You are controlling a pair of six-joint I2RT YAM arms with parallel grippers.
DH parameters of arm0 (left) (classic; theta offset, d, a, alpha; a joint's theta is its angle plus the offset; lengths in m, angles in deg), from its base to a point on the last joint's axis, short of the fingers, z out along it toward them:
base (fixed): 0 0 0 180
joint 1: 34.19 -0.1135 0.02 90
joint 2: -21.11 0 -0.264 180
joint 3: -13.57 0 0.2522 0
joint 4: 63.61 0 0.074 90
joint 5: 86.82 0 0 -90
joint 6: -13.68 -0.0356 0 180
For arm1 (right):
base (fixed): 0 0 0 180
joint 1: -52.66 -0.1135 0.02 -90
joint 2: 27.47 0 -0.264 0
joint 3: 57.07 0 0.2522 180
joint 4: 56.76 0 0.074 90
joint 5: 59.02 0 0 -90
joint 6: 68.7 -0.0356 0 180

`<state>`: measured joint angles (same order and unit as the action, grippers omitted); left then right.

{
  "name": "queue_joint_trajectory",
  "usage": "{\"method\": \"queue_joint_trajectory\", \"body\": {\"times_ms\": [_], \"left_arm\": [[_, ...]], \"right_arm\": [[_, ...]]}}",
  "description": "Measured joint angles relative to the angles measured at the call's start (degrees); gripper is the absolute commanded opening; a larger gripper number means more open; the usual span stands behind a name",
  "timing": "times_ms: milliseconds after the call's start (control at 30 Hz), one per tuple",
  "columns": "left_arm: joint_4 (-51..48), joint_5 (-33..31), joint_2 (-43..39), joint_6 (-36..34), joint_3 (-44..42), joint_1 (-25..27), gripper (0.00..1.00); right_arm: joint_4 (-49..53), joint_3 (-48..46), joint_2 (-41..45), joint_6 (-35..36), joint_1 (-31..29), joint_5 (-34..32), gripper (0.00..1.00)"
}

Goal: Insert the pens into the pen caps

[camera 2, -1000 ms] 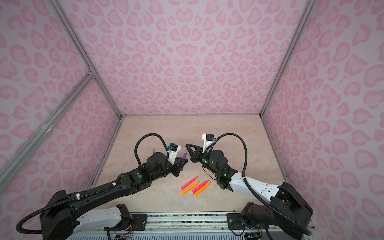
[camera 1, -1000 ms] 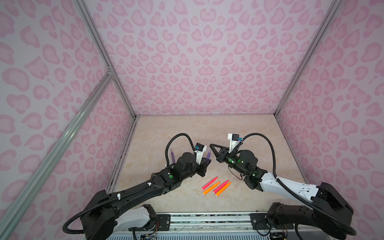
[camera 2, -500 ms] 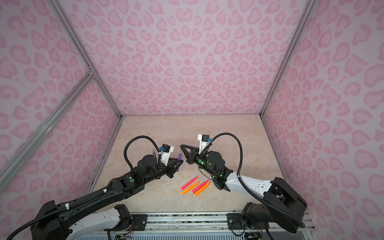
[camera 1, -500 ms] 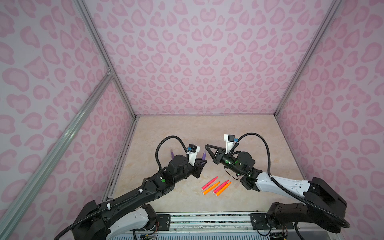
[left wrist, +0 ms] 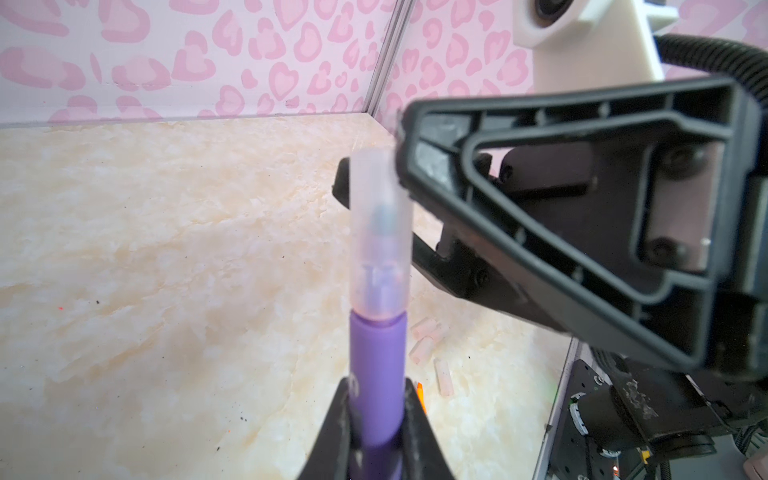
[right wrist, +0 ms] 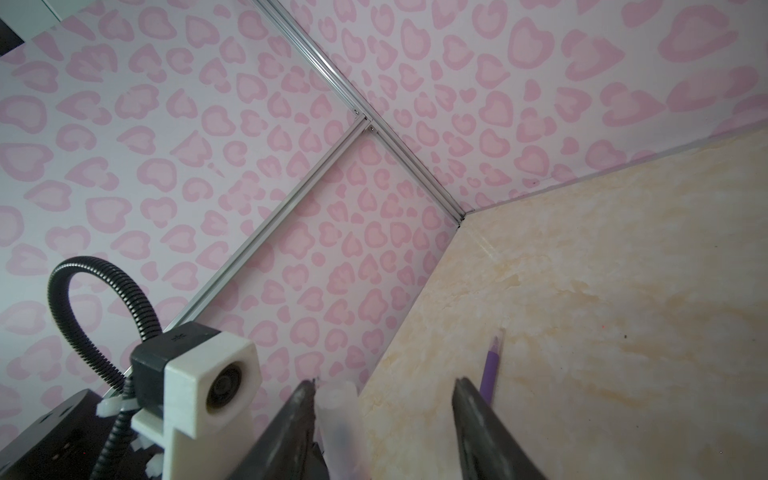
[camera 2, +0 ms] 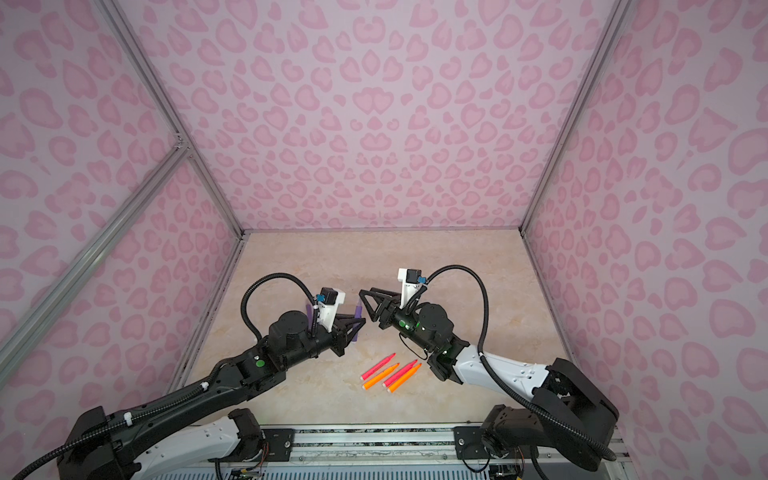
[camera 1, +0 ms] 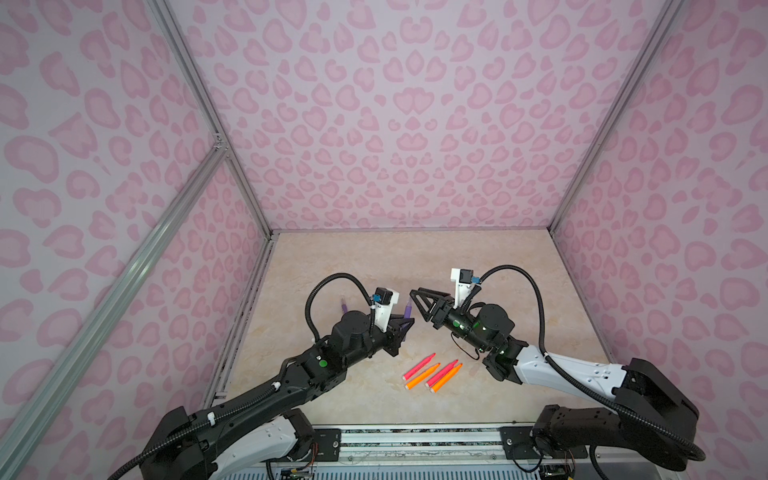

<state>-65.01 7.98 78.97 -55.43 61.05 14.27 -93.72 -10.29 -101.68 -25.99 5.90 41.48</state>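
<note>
Counter: beige marble, and all the work sits from its centre to the near edge.

Left gripper: we see it clamped tight on the barrel of a purple pen. The pen is raised off the counter, about dead centre in both top views.

Right gripper: jaws parted, gripping nothing. It sits at 1 o'clock of the left gripper. One fingertip touches the side of the clear cap near its closed end. That cap is seated over the held pen's tip, down to the barrel.

We count six pens:
- the held purple pen
- a second purple pen, flat on the counter at 9 o'clock of the left gripper, wearing a second cap
- two pink-red pens and two orange pens, alternating side by side at 6 o'clock of centre, tips toward 2 o'clock, uncapped

Caps: two are fitted on the purple pens. The loose caps lie clustered on the counter. We make out at least three in the left wrist view, but it's too blurred for an exact count.
</note>
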Motion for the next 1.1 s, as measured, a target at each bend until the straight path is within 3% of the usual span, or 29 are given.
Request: {"method": "queue_joint_trajectory", "body": {"times_ms": [300, 400, 700, 1100], "left_arm": [[0.0, 0.4, 4.0, -0.2, 2.2, 0.2, 0.04], [-0.3, 0.4, 6.1, -0.2, 3.4, 0.5, 0.04], [-1.7, -1.3, 9.1, -1.6, 5.7, 2.6, 0.04], [-2.8, -4.8, 6.7, -1.7, 5.4, 2.8, 0.04]], "right_arm": [[4.4, 2.2, 2.3, 2.5, 0.0, 1.1, 0.66], [8.7, 4.4, 2.9, 3.6, 0.0, 0.5, 0.57], [23.3, 13.5, -1.2, 5.9, 0.3, -2.5, 0.42], [26.6, 11.0, 2.1, 5.8, 0.5, -3.5, 0.19]]}}
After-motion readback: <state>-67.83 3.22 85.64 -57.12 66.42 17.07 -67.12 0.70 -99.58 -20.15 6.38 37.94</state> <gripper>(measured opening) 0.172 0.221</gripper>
